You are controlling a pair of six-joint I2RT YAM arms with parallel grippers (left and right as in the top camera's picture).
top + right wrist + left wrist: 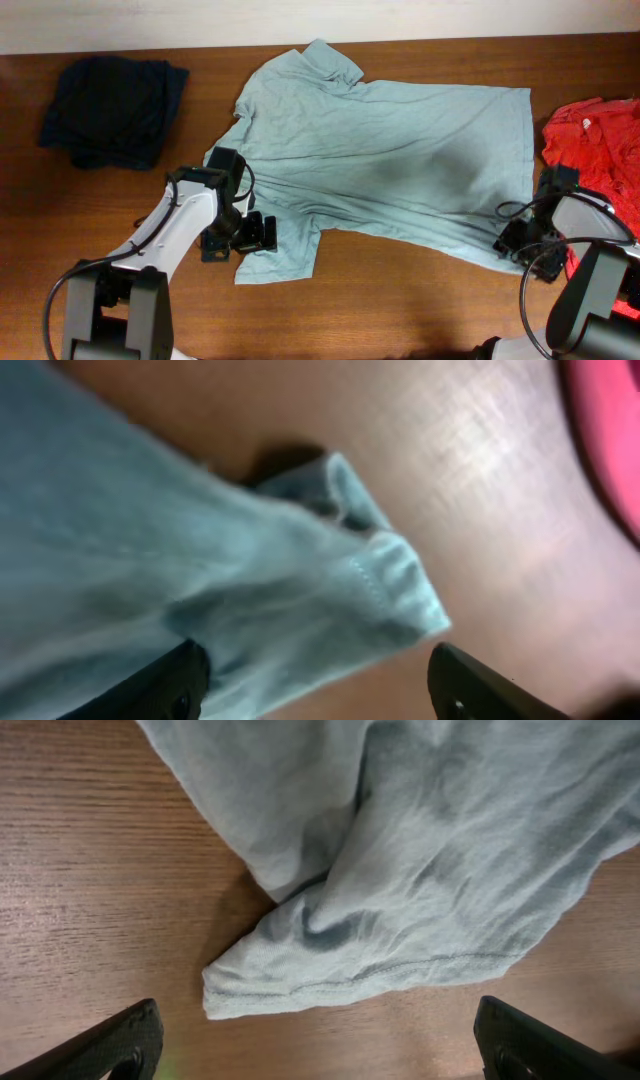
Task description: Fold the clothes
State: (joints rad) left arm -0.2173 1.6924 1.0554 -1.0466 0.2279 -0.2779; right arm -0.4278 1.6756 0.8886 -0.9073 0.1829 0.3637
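Observation:
A pale grey-teal T-shirt [390, 150] lies spread flat across the middle of the table, collar toward the left. My left gripper [240, 240] hovers at the hem of its near sleeve [300, 990]. That gripper [320, 1060] is open, with the hem's edge and bare wood between its fingers [120, 1045]. My right gripper [517, 242] is at the shirt's bottom right corner. In the right wrist view this gripper [320, 690] stands open, and the shirt corner [390, 585] lies between its spread fingers [165, 680]. A dark navy garment [112, 95] is bunched at the far left. A red shirt [595, 135] lies at the right edge.
The wooden table [400, 300] shows bare along the front. Its back edge meets a pale wall [300, 20]. The red shirt [610, 440] lies close to the right arm.

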